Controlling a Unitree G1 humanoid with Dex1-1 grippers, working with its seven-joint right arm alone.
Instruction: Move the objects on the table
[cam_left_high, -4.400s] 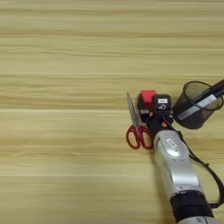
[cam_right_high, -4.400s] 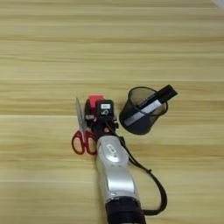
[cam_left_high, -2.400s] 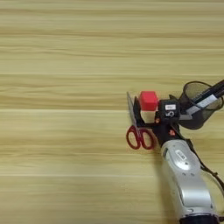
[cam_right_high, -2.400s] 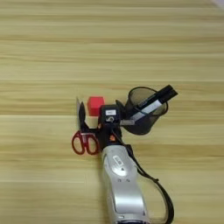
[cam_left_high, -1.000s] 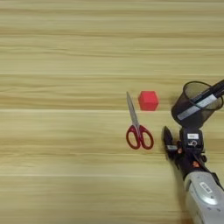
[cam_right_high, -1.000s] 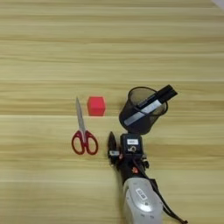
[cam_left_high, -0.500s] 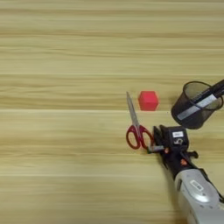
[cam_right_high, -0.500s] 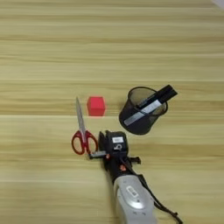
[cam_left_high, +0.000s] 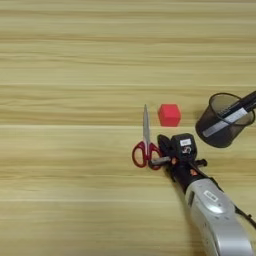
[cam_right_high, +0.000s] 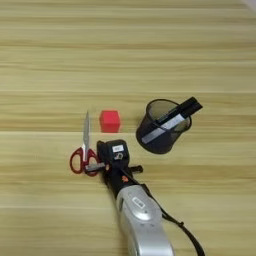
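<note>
Right gripper (cam_left_high: 161, 150) at the red handle loops of the scissors (cam_left_high: 145, 142), reached from below along the silver forearm (cam_right_high: 140, 220). The low, slanted approach brings the black fingers (cam_left_high: 163, 141) to the handle end, the thickest part of the scissors and, by judgement, the easiest part to catch or push on a flat counter (cam_left_high: 65, 100). Whether the fingers stand narrow or closed on a loop cannot be told, since the gripper body covers the right loop; contact with the handles looks likely but is not certain.

The scissors lie flat, blades together and pointing toward the far edge of the counter, handles nearest the robot. The blades are slim and silver, the two loops bright red. Just beside the blades, on their right and level with their middle, sits a small red cube (cam_right_high: 109, 121), apart from the scissors and from the gripper. Further right of the scissors stands a black mesh cup (cam_right_high: 159, 127), tilted in view, with a black-and-silver marker (cam_right_high: 170, 121) leaning out over its right rim. The cup stands well apart from the scissors, with the cube between them
</note>
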